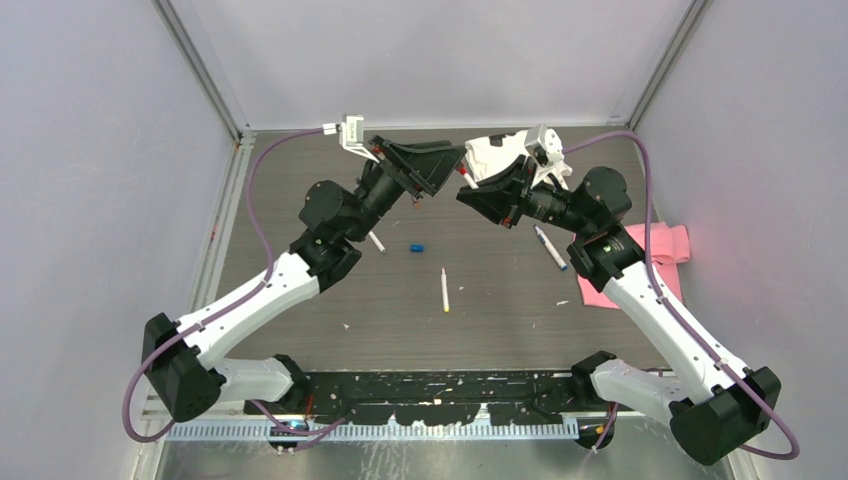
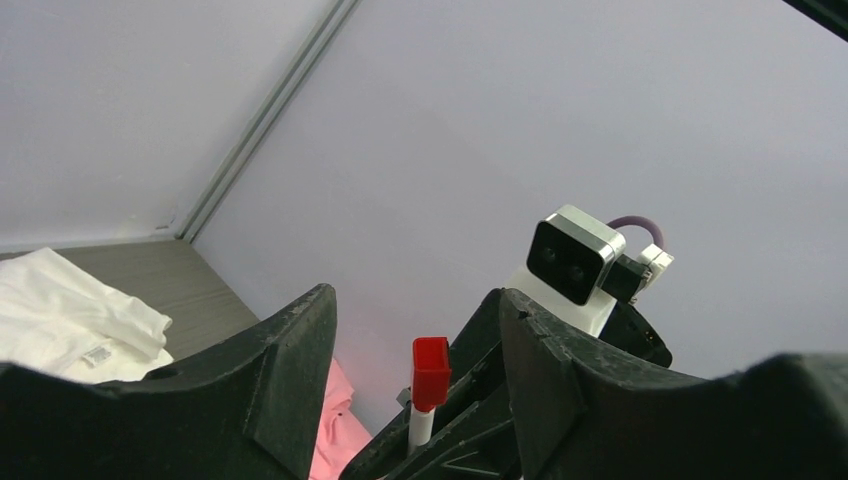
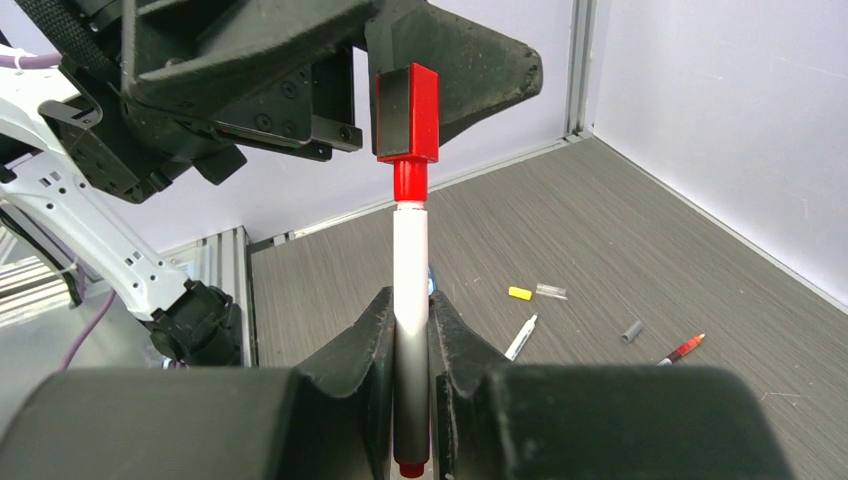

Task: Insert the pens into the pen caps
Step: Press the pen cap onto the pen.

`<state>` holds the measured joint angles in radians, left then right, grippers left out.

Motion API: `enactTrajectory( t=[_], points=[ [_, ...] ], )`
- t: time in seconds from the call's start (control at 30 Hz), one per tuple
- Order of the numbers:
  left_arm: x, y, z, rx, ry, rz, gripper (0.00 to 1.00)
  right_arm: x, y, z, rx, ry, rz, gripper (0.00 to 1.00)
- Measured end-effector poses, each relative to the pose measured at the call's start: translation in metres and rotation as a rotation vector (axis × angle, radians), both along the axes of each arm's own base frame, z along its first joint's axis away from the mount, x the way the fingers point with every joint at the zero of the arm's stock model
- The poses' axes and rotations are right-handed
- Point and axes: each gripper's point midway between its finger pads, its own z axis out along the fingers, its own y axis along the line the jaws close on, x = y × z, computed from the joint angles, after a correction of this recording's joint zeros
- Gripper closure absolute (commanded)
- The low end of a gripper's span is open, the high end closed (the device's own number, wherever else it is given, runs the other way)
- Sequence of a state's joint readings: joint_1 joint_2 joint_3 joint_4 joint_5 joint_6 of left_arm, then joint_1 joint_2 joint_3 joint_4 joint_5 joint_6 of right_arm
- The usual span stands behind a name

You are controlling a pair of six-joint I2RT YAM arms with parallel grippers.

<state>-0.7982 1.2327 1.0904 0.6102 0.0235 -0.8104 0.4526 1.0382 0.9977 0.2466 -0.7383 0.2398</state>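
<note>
We are at the capping step for one pen. In the middle of the right wrist view, the right jaws are clamped narrow on the lower barrel of a white-barrelled marker pen with a red tip point(image 3: 410, 260), holding it upright above the grey wood-grain surface point(image 3: 620, 230). A short square red plastic cap point(image 3: 408, 110) sits on its tip at the top centre of that view. A band of red collar shows beneath the cap, so we judge it may not be pressed fully home. In the left wrist view the left jaws stand wide on either side of the cap, apart from it. The next move, we think, is either to close on the cap and push along the pen's axis, or to set this pen down for another. A small yellow cap point(image 3: 519, 293) and a thin white pen point(image 3: 521, 337) lie just right of the held pen in the right wrist view.
</note>
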Motion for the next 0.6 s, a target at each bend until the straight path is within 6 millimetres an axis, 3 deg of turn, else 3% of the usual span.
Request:
enactTrajectory(
  t=[0.3,0.5,0.6],
  points=[
    [0.006,-0.008,-0.010,0.015,0.023,-0.008,0.58,0.000,0.000,0.000,0.000,0.000,0.002,0.99],
    [0.004,-0.012,-0.008,0.009,0.026,-0.033,0.96,0.002,0.000,-0.002,-0.004,0.007,-0.002,0.99],
    [0.003,-0.013,-0.007,0.012,0.022,-0.045,0.99,0.002,0.000,-0.002,-0.003,0.005,-0.003,0.99]
  ],
)
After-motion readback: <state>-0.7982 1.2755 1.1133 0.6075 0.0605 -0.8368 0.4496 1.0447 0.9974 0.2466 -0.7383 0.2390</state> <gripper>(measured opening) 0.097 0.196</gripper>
